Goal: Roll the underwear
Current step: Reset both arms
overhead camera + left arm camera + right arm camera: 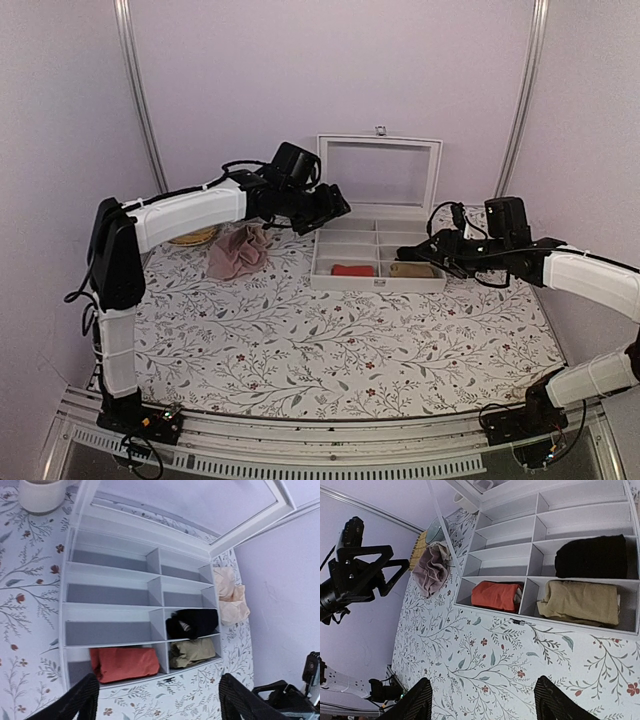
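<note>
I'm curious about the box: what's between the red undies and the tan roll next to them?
A thin white divider wall separates the underwear from the tan roll, clearest in the right wrist view.

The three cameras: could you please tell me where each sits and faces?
Top external: above, behind the robot, facing the table; left arm and right arm show.
Left wrist: over the box, looking down; left end effector at bottom.
Right wrist: before the box, looking down; right end effector at bottom, left arm too.
Shared: all show the underwear.

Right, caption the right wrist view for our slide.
Red-orange underwear rolled in the organizer, front-left compartment; right gripper open above.
</note>
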You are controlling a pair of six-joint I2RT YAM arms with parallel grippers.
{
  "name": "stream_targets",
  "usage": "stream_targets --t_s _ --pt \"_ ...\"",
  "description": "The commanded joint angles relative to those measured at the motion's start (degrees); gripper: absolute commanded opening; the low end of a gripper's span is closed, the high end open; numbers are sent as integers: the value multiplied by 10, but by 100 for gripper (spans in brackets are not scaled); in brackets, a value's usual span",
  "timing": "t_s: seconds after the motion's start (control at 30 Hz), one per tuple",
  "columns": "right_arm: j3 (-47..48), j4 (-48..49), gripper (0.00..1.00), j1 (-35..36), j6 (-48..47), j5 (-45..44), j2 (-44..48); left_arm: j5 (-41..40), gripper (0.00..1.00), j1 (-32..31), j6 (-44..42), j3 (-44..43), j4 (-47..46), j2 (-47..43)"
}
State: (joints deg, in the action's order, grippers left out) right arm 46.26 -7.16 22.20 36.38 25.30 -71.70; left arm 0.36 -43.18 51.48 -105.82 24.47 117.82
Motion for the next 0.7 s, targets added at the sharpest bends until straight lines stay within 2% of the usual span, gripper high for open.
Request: stream_targets --t_s 0.0,0.07,0.17,0.2,0.23,0.47,0.67 --pt "17 -14 73 -1 2 -20 -11 -45 87 30 -89 68 -12 -55" --pt "18 -14 78 -1 13 -22 -12 -48 98 41 -109 102 -26 -86" --pt "17 -15 90 -1 22 -33 -7 -46 100 55 -135 141 -43 -111" --pt "17 -15 98 -1 24 -36 -4 -47 100 57 -144 148 -45 -115" --pt "16 -14 100 -1 24 -39 -1 -48 100 59 -152 153 -44 -118" --pt "42 -57 100 -1 17 -77 4 -44 100 63 -174 170 -54 -127" --pt "34 -47 100 -1 14 -95 30 -34 100 64 -173 165 -58 -124"
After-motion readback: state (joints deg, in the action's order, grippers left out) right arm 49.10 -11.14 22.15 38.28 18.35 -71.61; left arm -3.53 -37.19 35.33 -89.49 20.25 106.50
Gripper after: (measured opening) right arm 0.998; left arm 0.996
